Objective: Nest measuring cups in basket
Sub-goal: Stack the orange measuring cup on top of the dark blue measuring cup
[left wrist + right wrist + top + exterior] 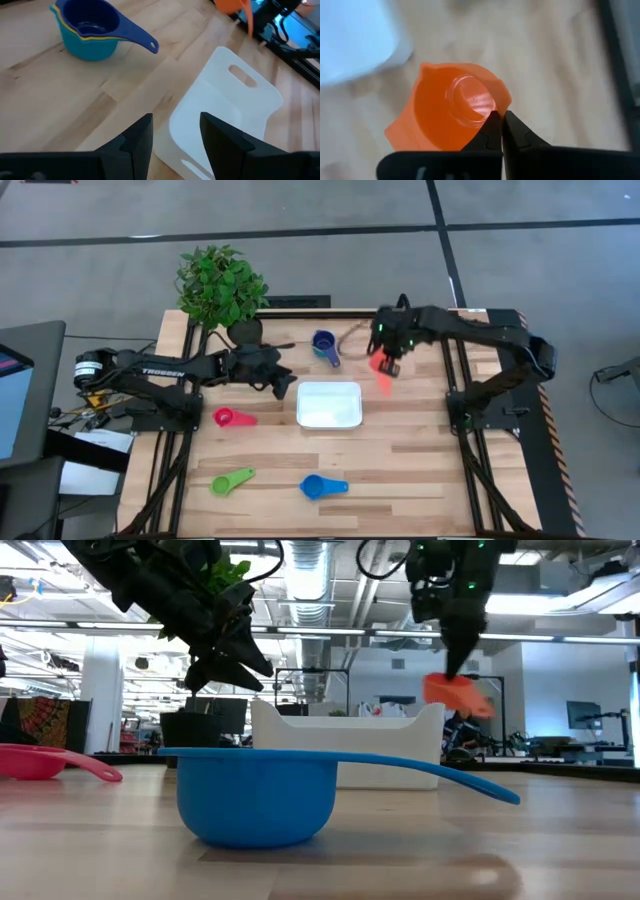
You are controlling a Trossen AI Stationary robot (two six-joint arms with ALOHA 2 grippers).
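An orange measuring cup (445,110) hangs in the air right of the white basket (329,404), with my right gripper (388,363) shut on it. My left gripper (284,385) hovers open beside the basket's left end, holding nothing. A navy cup nested in a yellow and a light blue one (325,347) stands on its base behind the basket. A red cup (233,417), a green cup (232,481) and a blue cup (322,486) rest on their bases on the near half of the table. My right gripper pinches the orange cup's rim wall (502,100) between its two fingertips, one finger inside the bowl and one outside. The fingers come from above, pointing steeply down. The cup hangs below them, tilted, clear of the table (458,692).
A potted plant (220,285) stands at the far left corner, just behind my left arm. A thin cord loop (352,335) lies by the stacked cups. Bare wood lies right of the basket and along the near right of the table.
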